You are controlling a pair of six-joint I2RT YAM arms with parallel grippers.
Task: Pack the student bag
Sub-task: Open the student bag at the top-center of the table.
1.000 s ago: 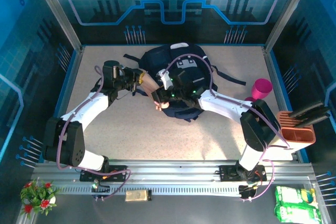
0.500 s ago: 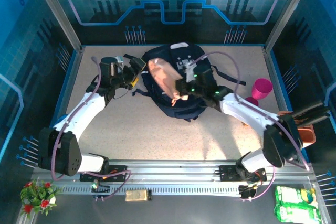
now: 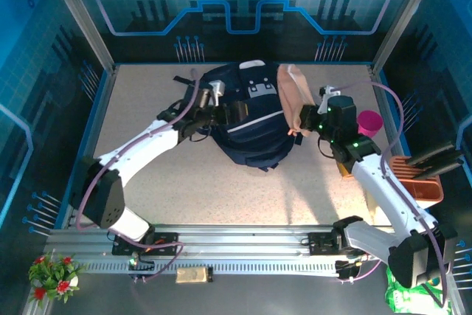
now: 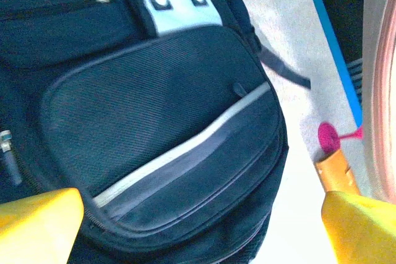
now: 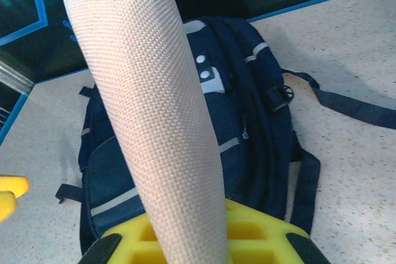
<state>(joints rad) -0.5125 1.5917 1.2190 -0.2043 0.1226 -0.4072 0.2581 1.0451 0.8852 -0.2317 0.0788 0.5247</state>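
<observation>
Well, the big speckled table (image 3: 184, 182) is taking up most of the space, and the student bag (image 3: 247, 127) is lying flat on it at the far middle, front side facing up. Its grey-white patch is pointing to the far edge, and its black straps are trailing out to the right. The left arm is reaching in from the left, and its claw (image 3: 232, 114) is hanging over the left side of the bag. In the left wrist view the yellow fingers (image 4: 37, 227) are standing spread wide apart with nothing between them, and the bag's front pocket (image 4: 154, 109) is lying under them; I cannot tell if they are touching it. The right arm is stretching up the right side of the table. Its claw (image 3: 304, 119) is pinching the near end of a long tan woven pouch (image 3: 290, 97), which is sitting just beside the right edge of the bag. In the right wrist view the pouch (image 5: 148, 103) is sticking up out of the claw (image 5: 198, 239), with the bag (image 5: 247, 109) lying behind it. An orange holder (image 3: 417, 186) with black things in it is standing at the right edge. A pink cup (image 3: 368, 123) is sitting near it, just past the right claw.
</observation>
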